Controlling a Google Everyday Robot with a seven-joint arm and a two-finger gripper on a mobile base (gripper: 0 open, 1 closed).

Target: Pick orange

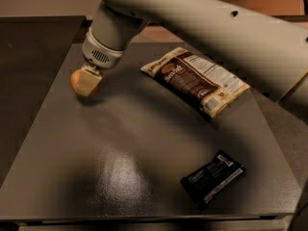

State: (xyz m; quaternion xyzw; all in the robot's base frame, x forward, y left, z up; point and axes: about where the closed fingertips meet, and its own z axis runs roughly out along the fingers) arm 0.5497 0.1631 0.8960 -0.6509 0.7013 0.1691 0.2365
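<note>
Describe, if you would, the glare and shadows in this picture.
Camera view: soft glare lies on the table near its front edge; the broad shadow of the arm darkens the middle; the end effector, at the orange towards the back left, leaves a small shadow beside it; the snack bag looks brighter than the black packet.

Arm extended across view; gripper (86, 82) low, upper left.
</note>
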